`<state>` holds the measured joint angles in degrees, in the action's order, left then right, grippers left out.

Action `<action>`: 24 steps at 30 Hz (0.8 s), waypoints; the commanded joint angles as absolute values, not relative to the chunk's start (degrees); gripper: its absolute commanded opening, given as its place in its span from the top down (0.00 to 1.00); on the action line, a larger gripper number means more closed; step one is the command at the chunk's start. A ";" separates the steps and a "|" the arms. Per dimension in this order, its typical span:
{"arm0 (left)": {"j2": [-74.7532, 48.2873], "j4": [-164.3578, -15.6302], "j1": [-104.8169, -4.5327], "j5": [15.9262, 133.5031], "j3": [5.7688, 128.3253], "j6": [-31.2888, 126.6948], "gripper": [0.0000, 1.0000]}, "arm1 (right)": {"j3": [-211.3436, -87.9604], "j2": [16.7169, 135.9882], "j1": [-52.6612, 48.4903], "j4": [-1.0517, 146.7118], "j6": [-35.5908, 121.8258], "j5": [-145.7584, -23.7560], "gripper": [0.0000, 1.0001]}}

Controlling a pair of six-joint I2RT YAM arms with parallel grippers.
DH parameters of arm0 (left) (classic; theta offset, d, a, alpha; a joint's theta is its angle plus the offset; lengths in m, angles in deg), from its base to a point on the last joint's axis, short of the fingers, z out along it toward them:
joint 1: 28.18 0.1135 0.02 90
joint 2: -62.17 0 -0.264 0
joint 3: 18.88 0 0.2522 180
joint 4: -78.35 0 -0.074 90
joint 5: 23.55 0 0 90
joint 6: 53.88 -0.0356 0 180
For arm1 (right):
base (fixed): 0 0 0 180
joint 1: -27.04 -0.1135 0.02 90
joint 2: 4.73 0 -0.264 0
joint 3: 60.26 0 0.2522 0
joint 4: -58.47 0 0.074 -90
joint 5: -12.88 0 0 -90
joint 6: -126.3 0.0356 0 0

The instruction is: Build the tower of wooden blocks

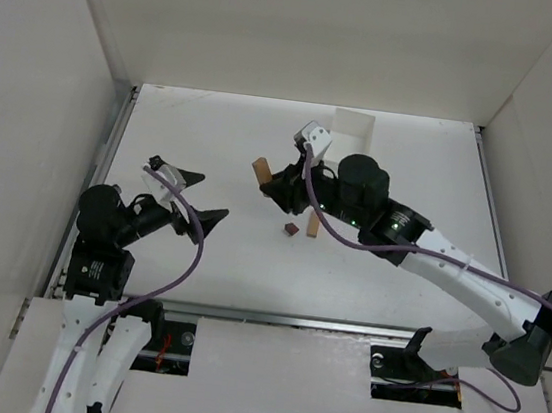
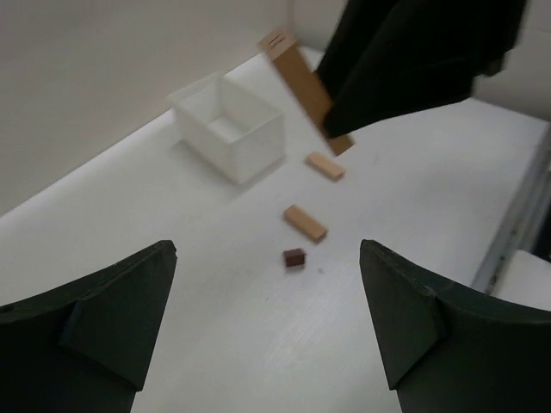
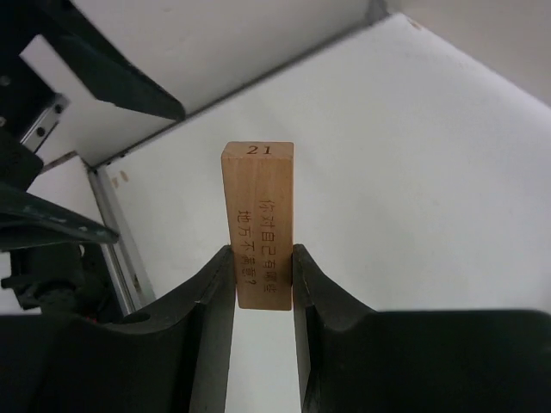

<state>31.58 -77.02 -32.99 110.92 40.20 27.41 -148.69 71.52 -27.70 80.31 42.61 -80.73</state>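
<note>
The left gripper (image 1: 212, 196) hovers near the tabletop's (image 1: 215, 129) left edge, jaws apart and empty. Above mid-table, the right gripper (image 3: 263, 258) is clamped on a tan block (image 3: 257, 198) by one end only. Gripped there, it could pivot or slip at placement and knock the dark block (image 1: 290, 230) lying nearby.

Tan block (image 3: 258, 224) right up close: "21" printed at its far end. Along the face below run two lines of small Chinese characters, roughly 你对自己有哪些 / 地方不满意, closing on a question mark. From the left wrist, its end marks blur beyond reading.
</note>
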 commanded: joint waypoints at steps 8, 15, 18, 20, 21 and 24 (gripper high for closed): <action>22.20 -110.67 -33.36 147.57 38.11 45.62 0.21 | -130.19 60.58 -26.84 56.69 28.57 -97.07 1.00; 13.76 -107.58 -34.94 151.35 42.86 43.78 0.33 | -127.28 57.76 -26.84 53.43 27.78 -101.72 1.00; 13.75 -103.54 -36.61 150.40 43.66 38.53 0.33 | -127.89 58.38 -26.84 53.43 27.78 -103.13 1.00; 15.23 -105.45 -38.36 149.16 43.66 37.71 0.33 | -128.50 59.51 -26.84 52.90 27.78 -103.13 1.00; 15.94 -107.03 -38.98 147.77 43.05 37.71 0.33 | -128.51 59.52 -27.36 52.90 27.78 -103.13 1.00; 17.79 -116.78 -41.00 145.91 40.06 45.68 0.33 | -129.73 60.74 -27.36 52.28 27.78 -103.13 1.00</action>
